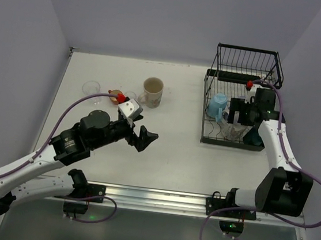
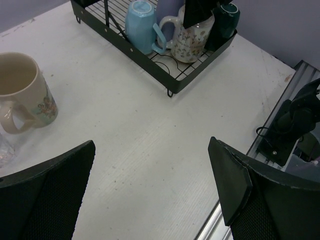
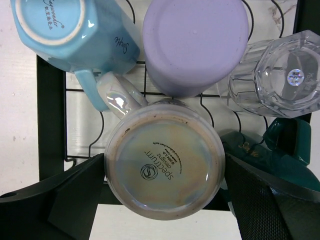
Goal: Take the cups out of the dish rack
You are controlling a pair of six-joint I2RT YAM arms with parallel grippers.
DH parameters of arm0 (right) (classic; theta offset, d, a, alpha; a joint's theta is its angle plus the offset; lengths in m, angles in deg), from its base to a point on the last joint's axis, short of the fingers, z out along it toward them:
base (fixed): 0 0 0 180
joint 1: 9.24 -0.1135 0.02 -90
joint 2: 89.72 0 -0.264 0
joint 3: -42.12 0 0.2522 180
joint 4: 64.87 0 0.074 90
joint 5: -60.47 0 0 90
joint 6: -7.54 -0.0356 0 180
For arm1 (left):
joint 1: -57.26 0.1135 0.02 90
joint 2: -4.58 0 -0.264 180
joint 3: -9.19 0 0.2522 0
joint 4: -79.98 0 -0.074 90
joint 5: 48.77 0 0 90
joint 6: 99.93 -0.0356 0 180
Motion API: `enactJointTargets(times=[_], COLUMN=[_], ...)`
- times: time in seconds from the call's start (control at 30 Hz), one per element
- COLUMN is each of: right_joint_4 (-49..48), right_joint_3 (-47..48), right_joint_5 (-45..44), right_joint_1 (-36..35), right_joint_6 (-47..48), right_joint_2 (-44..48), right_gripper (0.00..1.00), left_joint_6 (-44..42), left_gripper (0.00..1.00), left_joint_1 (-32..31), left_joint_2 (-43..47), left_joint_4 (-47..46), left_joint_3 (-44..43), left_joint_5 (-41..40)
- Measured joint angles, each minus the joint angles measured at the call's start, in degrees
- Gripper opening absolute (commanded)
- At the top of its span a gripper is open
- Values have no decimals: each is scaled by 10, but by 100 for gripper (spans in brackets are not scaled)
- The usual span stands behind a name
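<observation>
Right pincer [image 3: 162,195]: spread wide, holding nothing; hangs over the lower tray with a finger on either side of an upturned pearly mug [image 3: 165,170]. Whether it touches the mug, I cannot tell.
Left pincer [image 2: 150,185]: spread wide, empty, over bare table [image 1: 174,156], well apart from the rack.
Around the pearly mug: light blue mug [image 3: 70,30], lavender cup [image 3: 195,45] and clear glass [image 3: 280,75], all bottom-up and crowded together; dark teal mug [image 3: 270,150] just beside them at the corner.
Dish rack [image 1: 203,110]: black wire, at the table's right far side; its raised upper basket [image 1: 248,60] appears to have no cups in it.
Already out: beige mug [image 1: 153,91] upright on the table; farther left a clear tumbler [image 1: 91,87] and a small orange-brown cup [image 1: 115,94], partly hidden by the left arm.
Done, by my reckoning: at least three pieces unloaded.
Left to do: five pieces in the lower tray.
Likely next: the pearly mug, being the one between the right fingers.
</observation>
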Motion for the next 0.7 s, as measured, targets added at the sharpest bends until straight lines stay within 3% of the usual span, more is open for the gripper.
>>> enactJointTargets(times=[0.7], right_joint_4=[-30], right_joint_3=[6], right_joint_5=[8], right_joint_1=[0], right_joint_6=[-2], right_joint_2=[-58], right_gripper=[99], left_joint_6=[-8], left_gripper=[100], left_joint_1=[-8], left_joint_2=[-19], left_joint_4=[0], left_joint_3=[2], left_joint_5=[-15])
